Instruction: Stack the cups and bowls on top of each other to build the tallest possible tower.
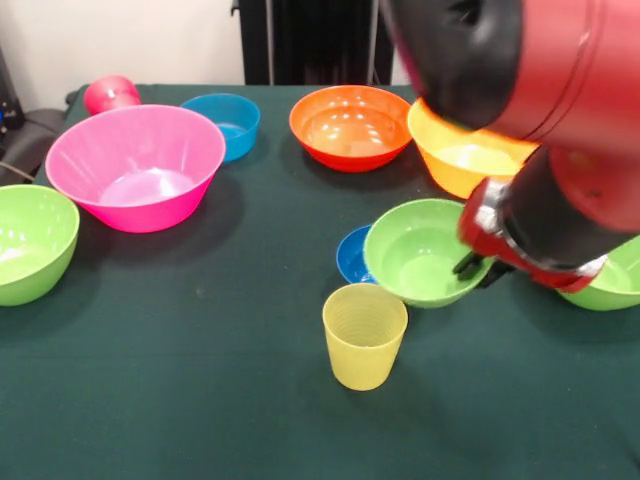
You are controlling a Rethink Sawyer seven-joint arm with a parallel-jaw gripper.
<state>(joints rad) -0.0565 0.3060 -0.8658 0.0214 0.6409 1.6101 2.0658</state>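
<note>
While poised at the right rim of the small green bowl (425, 250): gripper (478, 268), dark fingers at or over that rim, grip on it likely though not certain; opening not readable, wrist blocking the view.

Small green bowl: tilted, partly over a small dark blue bowl (352, 255), just behind and right of the yellow cup (365, 335).

Yellow cup: upright, mouth up, alone at the near centre of the table (200, 400); lies down-left of the gripper in the front view. Probable base for the tower; a short carry toward the near side and picture-left would be needed.

Also present, well apart: pink bowl (135, 165), light blue bowl (225, 122), orange-red bowl (350, 125), yellow-orange bowl (465, 155), large green bowl (30, 240) at left, another green bowl (615, 280) at right, red cup (110, 93) on its side at far left.
</note>
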